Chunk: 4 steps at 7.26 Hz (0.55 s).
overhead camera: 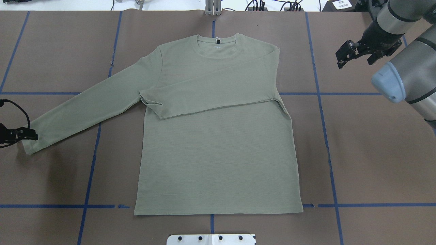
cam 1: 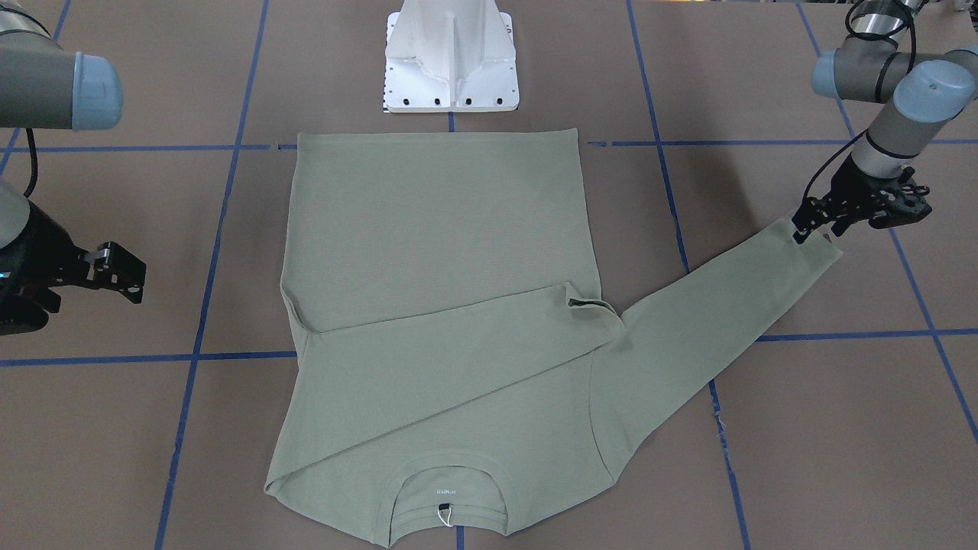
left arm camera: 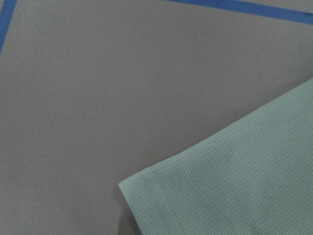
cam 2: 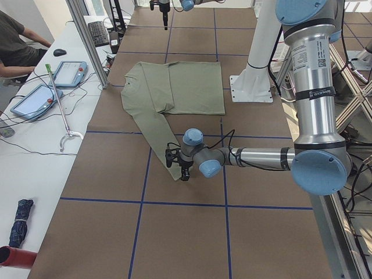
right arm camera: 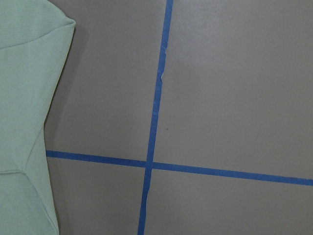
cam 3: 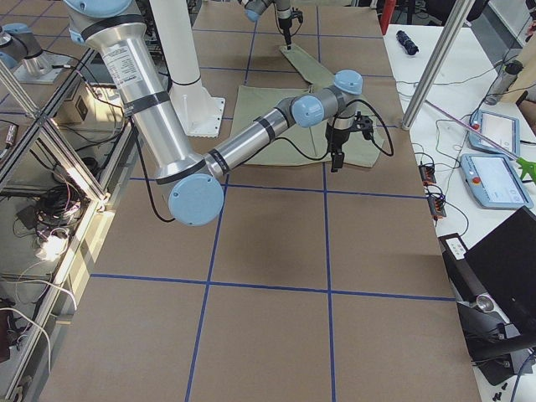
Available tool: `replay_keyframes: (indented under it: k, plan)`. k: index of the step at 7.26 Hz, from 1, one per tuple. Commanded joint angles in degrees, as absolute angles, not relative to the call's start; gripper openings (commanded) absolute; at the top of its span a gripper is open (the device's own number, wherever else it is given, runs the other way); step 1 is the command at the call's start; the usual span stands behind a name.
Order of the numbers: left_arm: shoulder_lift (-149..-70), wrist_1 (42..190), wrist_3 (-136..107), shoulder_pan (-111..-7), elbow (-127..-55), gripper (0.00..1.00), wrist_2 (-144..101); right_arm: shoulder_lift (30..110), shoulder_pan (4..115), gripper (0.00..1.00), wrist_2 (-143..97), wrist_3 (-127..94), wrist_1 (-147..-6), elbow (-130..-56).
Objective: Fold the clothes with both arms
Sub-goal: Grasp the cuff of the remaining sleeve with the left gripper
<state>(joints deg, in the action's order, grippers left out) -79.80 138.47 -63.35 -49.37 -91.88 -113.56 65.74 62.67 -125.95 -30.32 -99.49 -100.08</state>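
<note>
mostly flat shirt (overhead camera: 218, 160), one sleeve (overhead camera: 211, 93) folded across; right gripper (overhead camera: 341, 55) parted, left gripper (overhead camera: 31, 134) unclear.

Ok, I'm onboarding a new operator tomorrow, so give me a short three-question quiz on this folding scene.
1. Fill in: the right claw hangs over the bare ___, off the shirt.
2. True or false: both sleeves are folded across the shirt's body.
3. Which claw is at the cuff of the outstretched sleeve? A) left claw B) right claw C) neither

Key: 1 table. 2 false, only one sleeve lies across the body. 3 A.
</note>
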Motion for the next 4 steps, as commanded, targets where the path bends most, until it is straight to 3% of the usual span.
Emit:
replay_keyframes:
  k: [1, 3, 4]
  plan:
    - [-79.8, 138.52, -63.46, -49.31, -91.93, 0.57, -113.55, 65.74, 62.67, 1.0, -125.95, -30.32, -99.49, -100.02]
    - [-79.8, 138.52, -63.37, -49.22, -91.93, 0.61, -113.55, 65.74, 62.67, 1.0, -125.95, -30.32, -99.49, -100.02]
    - [-79.72, 138.52, -63.28, -49.22, -91.93, 0.75, -113.55, 65.66, 62.67, 1.0, -125.95, -30.32, -99.49, -100.02]
